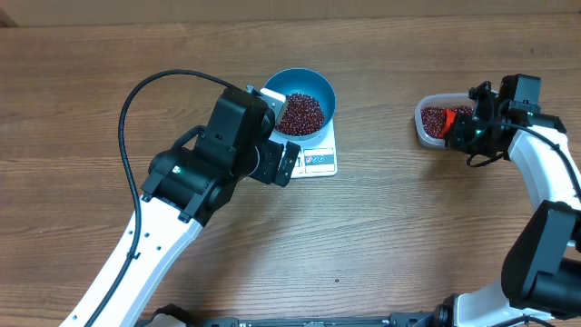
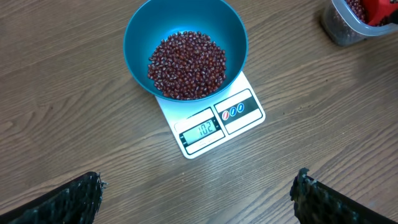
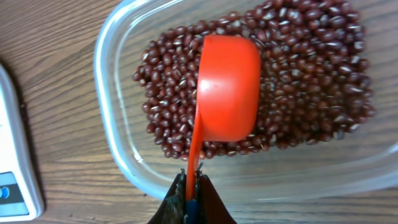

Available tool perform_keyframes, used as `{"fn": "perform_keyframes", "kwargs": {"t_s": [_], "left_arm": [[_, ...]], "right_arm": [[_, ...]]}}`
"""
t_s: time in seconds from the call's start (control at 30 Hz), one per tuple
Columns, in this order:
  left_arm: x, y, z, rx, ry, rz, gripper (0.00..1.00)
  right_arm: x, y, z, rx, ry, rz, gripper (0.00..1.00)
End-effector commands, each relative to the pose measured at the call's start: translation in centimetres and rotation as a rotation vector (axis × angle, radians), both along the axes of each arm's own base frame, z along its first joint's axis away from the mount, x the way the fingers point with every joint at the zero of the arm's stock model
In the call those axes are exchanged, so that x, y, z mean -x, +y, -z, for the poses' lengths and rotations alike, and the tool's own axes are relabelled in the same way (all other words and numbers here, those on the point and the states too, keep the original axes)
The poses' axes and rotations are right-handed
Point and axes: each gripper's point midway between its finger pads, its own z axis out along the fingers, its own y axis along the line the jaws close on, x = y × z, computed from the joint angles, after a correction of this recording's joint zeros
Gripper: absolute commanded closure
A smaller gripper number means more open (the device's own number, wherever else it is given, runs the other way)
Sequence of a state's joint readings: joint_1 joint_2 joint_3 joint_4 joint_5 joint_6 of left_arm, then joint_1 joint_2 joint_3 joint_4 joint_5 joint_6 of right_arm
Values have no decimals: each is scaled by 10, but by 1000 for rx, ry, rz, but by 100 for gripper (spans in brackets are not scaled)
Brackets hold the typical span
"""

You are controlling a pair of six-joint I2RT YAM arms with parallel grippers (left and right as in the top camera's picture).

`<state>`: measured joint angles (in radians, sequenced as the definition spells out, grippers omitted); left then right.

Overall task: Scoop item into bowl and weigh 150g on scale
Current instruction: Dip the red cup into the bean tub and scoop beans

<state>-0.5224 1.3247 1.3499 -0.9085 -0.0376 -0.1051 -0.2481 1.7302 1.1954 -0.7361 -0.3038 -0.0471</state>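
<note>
Two arms: both are hanging over the wooden table (image 2: 74, 124), well apart.
Bowl (image 2: 186, 18): blue, sitting on the white scale (image 2: 245, 118) toward the table's far edge, about midway along it, holding a heap of red-brown beans (image 2: 186, 65).
Tub (image 3: 115, 106): clear plastic, sitting toward the right edge, spare beans (image 3: 311, 81) covering its floor.
Left gripper (image 2: 196, 202): spreading wide, gripping nothing, hovering just this side of the scale.
Right gripper (image 3: 191, 186): pinching tight on the thin handle of an orange-red scoop (image 3: 227, 87).
Scoop: lying over the spare beans, rounded back facing up; can't tell if it's digging in.
</note>
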Motion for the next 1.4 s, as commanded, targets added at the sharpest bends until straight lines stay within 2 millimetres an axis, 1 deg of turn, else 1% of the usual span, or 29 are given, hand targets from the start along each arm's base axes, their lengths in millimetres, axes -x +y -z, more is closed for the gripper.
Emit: {"fn": "perform_keyframes", "kwargs": {"t_s": [0.0,0.07,0.17,0.2,0.27,0.37,0.53,0.7,0.83,0.9,1.0,1.13,1.37], "left_arm": [[-2,-3,-5,12,-9,3,0],[-2,-3,-5,12,-9,3,0],[-2,-3,-5,12,-9,3,0],[-2,-3,-5,12,-9,3,1],[-2,-3,-5,12,-9,3,0],[-2,-3,-5,12,-9,3,0],[-2,-3,-5,12,-9,3,0],[-2,-3,-5,12,-9,3,0],[-2,-3,-5,12,-9,3,0],[-2,-3,-5,12,-9,3,0],[-2,-3,-5,12,-9,3,0],[-2,-3,-5,12,-9,3,1],[-2,-3,-5,12,-9,3,1]], "right_arm": [[3,19,0,-83,-1,-74,96],[5,20,3,-88,14,-73,96],[7,21,13,-108,44,-71,96],[8,23,17,-144,56,-72,96],[8,24,19,-176,59,-70,96],[8,24,15,-236,43,-61,96],[7,16,9,-297,20,-35,96],[8,8,9,-299,15,-15,96],[9,1,12,-302,19,6,96],[11,-2,16,-314,32,18,96],[11,-2,20,-386,35,30,96],[10,-4,17,-495,4,37,96],[14,-13,26,-575,12,74,96]]}}
